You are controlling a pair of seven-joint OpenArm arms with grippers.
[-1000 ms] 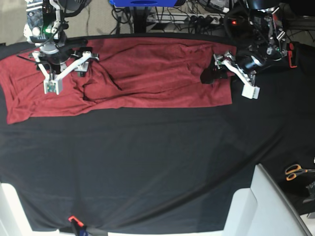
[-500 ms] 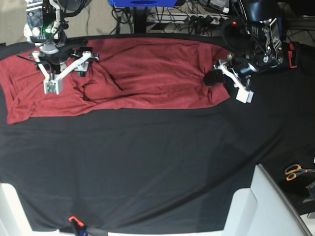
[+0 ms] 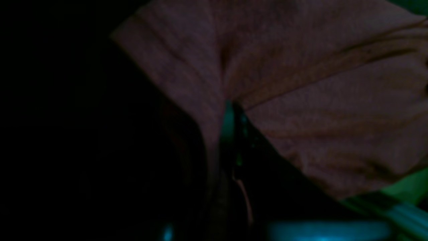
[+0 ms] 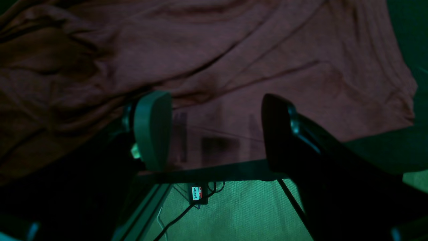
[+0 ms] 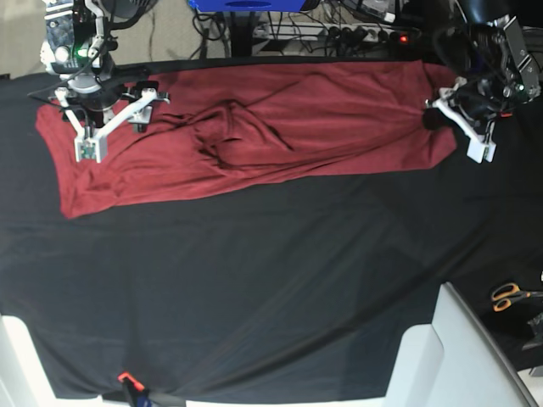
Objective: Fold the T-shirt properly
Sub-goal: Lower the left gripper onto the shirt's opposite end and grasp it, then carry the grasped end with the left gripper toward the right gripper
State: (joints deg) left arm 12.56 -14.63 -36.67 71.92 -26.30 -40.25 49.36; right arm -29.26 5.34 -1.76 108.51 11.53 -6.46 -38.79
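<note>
The maroon T-shirt (image 5: 297, 127) lies stretched in a long band across the back of the black-covered table. At its right end, fabric bunches toward my left gripper (image 5: 429, 116), which is shut on that edge. The left wrist view is dark, but the T-shirt (image 3: 301, 83) is pinched between the closed jaws of the left gripper (image 3: 230, 108). My right gripper (image 5: 106, 110) hovers over the shirt's left part, open. In the right wrist view the right gripper (image 4: 217, 134) has its fingers (image 4: 152, 127) wide apart above the wrinkled T-shirt (image 4: 234, 50), holding nothing.
The black table cover (image 5: 254, 280) fills the foreground. Orange-handled scissors (image 5: 509, 295) lie at the right edge. A white panel (image 5: 462, 356) rises at the front right, and an orange clamp (image 5: 125, 378) sits at the front edge. Cables and a blue object (image 5: 246, 5) lie behind the table.
My left gripper shut on the shirt's right edge and pulled it right and toward the back. The shirt stretched and slid rightward, its left end leaving the table's left edge. The right arm stayed put.
</note>
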